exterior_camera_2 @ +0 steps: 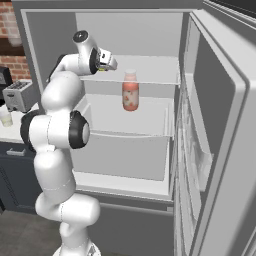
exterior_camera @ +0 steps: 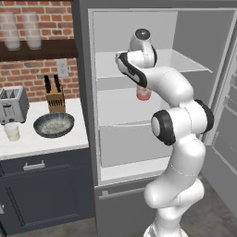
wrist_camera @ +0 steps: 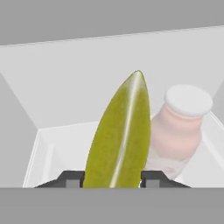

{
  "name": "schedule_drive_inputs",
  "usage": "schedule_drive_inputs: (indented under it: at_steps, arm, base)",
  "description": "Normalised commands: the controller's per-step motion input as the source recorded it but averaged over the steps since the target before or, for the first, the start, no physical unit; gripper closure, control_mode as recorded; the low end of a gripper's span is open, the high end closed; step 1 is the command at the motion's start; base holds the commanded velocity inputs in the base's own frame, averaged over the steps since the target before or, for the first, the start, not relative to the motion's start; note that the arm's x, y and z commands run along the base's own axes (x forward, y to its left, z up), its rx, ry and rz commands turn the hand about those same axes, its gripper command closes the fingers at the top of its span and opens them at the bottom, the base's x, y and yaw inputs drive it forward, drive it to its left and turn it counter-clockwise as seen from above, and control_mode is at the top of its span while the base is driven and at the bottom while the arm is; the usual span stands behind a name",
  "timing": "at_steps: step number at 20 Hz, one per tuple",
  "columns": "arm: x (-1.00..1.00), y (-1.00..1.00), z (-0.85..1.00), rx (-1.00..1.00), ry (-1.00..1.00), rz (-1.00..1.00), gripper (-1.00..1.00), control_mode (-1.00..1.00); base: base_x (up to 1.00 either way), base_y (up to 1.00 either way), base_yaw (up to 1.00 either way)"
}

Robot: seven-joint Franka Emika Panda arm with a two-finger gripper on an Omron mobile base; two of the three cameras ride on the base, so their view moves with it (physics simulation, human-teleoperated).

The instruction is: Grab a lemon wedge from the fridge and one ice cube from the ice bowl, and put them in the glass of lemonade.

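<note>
Pincer (wrist_camera: pixel 112 181) is clamped on the yellow-green pointed lemon wedge (wrist_camera: pixel 120 135), long axis rising up centre frame, inside the dark grey fridge (exterior_camera_2: pixel 220 130). Small clear glass of lemonade (exterior_camera: pixel 12 132) waits at far left on the white bench (exterior_camera: pixel 41 143).

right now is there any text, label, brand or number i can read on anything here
None can be read.
Jar: pinkish side, white lid, no lettering shows.
Toaster: plain front, no brand or numbers shown.
Knife block: no marks.
Fridge: bare walls and door, no signs.
Lemon wedge in the claw: no sticker.
</note>
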Motion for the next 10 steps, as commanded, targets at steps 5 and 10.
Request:
schedule_drive_inputs:
  at_steps: [5,10]
  arm:
    - [-0.21,-0.02,0.00,0.00,0.00,0.00,1.00,-1.00]
    - [-0.95,-0.03,0.00,0.00,-0.03,0.00,1.00,-1.00]
  base:
    - [0.00,0.00,0.00]
    - [0.00,0.00,0.00]
